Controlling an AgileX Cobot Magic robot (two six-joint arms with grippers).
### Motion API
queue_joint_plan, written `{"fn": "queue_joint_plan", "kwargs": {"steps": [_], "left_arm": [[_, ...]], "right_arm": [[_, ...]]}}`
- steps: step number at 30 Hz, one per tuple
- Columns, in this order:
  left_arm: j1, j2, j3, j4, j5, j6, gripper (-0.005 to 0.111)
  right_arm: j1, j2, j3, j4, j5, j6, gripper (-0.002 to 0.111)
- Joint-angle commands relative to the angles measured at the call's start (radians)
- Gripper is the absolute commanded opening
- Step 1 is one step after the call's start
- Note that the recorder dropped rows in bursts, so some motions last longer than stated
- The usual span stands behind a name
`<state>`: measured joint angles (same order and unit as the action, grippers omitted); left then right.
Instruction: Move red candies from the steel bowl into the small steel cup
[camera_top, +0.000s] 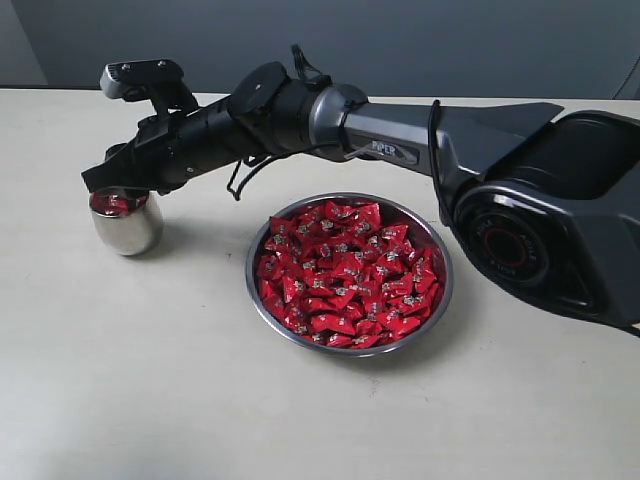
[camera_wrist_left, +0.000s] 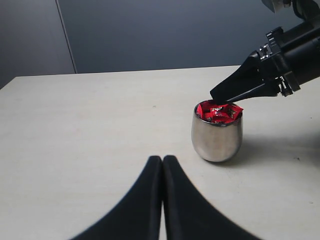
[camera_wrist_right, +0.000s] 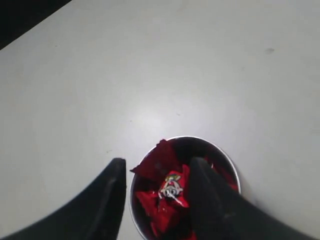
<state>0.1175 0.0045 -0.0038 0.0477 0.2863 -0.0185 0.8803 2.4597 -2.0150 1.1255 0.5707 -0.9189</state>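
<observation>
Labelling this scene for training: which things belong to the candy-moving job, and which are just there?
In the job: red candies; steel bowl; small steel cup; right claw, open over the cup.
Just there: table; left claw, shut.

The table (camera_top: 120, 400) is seen from a raised, oblique angle by the exterior camera, at middle distance, with the bowl (camera_top: 349, 352) at centre frame and the cup (camera_top: 125, 228) at left. The cup is viewed near and almost level by the left wrist camera, and from close above, looking down, by the right wrist camera. It is shared by all three views.
</observation>
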Motion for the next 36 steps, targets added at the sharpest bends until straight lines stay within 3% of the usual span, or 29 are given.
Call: {"fn": "queue_joint_plan", "kwargs": {"steps": [1, 18, 28, 31, 36], "left_arm": [[0.001, -0.004, 0.004, -0.002, -0.002, -0.001, 0.000], [0.001, -0.004, 0.004, -0.002, -0.002, -0.001, 0.000], [0.001, -0.004, 0.004, -0.002, -0.002, -0.001, 0.000], [0.001, -0.004, 0.004, -0.002, -0.002, -0.001, 0.000], [0.001, -0.004, 0.004, -0.002, -0.002, -0.001, 0.000]], "right_arm": [[-0.001, 0.000, -0.009, -0.004, -0.007, -0.005, 0.040], [-0.003, -0.035, -0.085, -0.088, -0.016, 0.002, 0.040], [-0.003, -0.085, -0.085, -0.251, -0.007, 0.091, 0.040], [-0.003, -0.100, -0.085, -0.321, 0.016, 0.139, 0.033], [-0.003, -0.131, -0.085, -0.453, 0.076, 0.239, 0.008]]}}
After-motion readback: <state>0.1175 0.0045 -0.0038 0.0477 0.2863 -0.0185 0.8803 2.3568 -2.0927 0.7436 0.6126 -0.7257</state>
